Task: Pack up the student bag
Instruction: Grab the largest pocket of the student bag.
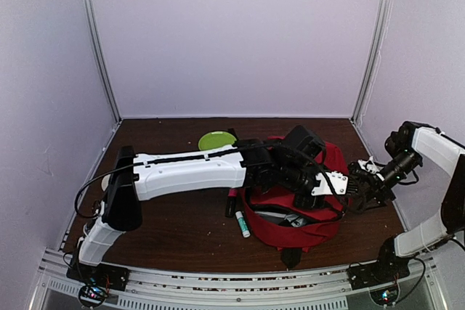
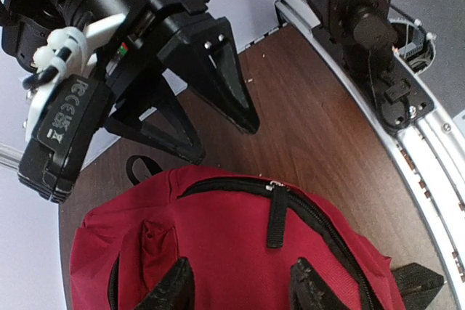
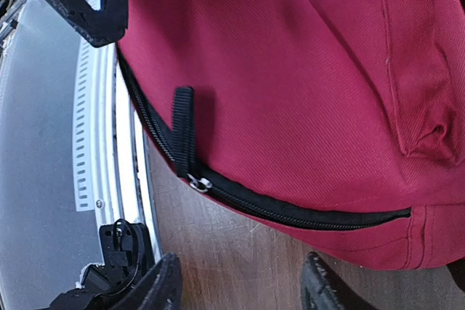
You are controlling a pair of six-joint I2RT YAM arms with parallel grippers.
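Large red fabric backpack (image 1: 312, 231) gapes open, items inside. Green-capped white marker (image 1: 242, 224) lies outside at bag's 9 o'clock, likely left to pack. Left gripper (image 2: 240, 272) and right gripper (image 3: 242, 265) both released, empty, at bag's 3 o'clock.

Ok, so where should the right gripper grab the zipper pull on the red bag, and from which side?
Probably the black fabric tab, near its free end, not the small metal slider. It lies flat on the student bag's side, so the open right gripper should come straight at that panel, a finger on each long edge.
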